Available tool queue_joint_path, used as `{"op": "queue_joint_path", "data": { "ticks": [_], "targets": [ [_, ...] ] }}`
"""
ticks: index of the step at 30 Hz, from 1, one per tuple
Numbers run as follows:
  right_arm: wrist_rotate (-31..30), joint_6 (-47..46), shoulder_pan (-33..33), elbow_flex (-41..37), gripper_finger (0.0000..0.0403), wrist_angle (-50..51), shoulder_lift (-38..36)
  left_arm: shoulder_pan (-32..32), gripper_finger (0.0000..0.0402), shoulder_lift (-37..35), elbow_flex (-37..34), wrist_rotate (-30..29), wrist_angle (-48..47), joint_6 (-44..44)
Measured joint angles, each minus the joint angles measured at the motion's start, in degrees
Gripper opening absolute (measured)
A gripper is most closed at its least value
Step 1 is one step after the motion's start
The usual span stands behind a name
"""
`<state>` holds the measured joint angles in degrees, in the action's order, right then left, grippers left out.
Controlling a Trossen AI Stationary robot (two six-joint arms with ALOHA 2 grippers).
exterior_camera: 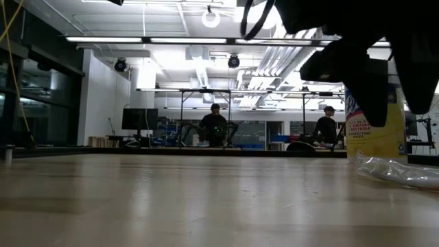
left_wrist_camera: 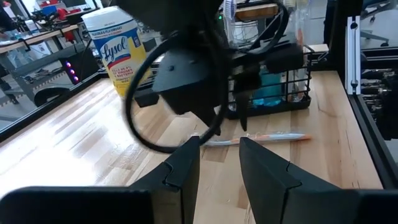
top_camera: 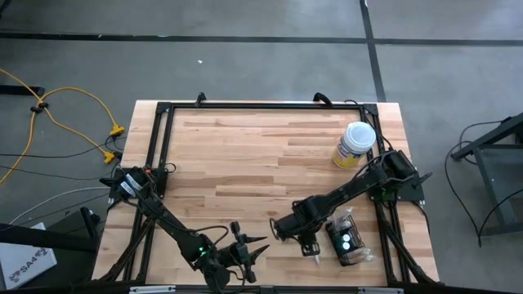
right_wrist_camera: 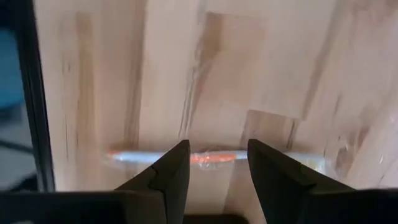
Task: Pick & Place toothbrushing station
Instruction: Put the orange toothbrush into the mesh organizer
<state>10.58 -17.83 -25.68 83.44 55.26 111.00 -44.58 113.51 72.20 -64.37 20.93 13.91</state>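
Note:
The toothbrushing station, a small black wire basket [top_camera: 347,242] [left_wrist_camera: 273,93] holding a blue item and clear packets, stands on the table near its right edge. A wrapped toothbrush [right_wrist_camera: 214,157] [left_wrist_camera: 261,138], orange and white, lies flat on the wood just left of the basket. My right gripper [top_camera: 309,243] [right_wrist_camera: 214,146] points down right above the toothbrush. It is open, with its fingers spaced along the brush, and I see no touch. My left gripper [top_camera: 249,253] [left_wrist_camera: 217,146] waits open near the table's front edge and faces the right arm.
A yellow canister with a white lid [top_camera: 354,145] [left_wrist_camera: 121,53] stands at the far right of the table. A black frame [top_camera: 261,104] runs along the table's edges. The wood at the middle and far left is bare. People show in the room behind.

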Motion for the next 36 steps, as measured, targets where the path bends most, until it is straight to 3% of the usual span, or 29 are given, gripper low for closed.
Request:
{"op": "queue_joint_path", "data": {
  "ticks": [12, 17, 23, 36],
  "targets": [
    [0.14, -19.16, 1.89, 0.00, 0.0152, 0.01, 0.00, -0.68, 0.0108, 0.01, 0.00, 0.05, 0.02, 0.00],
    [-2.55, -25.41, 2.41, 0.00, 0.0152, -0.09, 0.00, -1.13, 0.0108, 0.00, 0.00, 0.07, 0.04, -1.08],
    [-6.22, -29.45, 2.52, 0.00, 0.0152, -0.13, 0.94, -1.74, 0.0108, 0.00, 0.00, 0.05, 0.07, -3.61],
    [-4.72, -32.00, 2.55, 0.00, 0.0152, 0.42, 4.42, -1.79, 0.0108, 0.00, 0.00, 0.05, 0.09, -3.63]
  ]
}}
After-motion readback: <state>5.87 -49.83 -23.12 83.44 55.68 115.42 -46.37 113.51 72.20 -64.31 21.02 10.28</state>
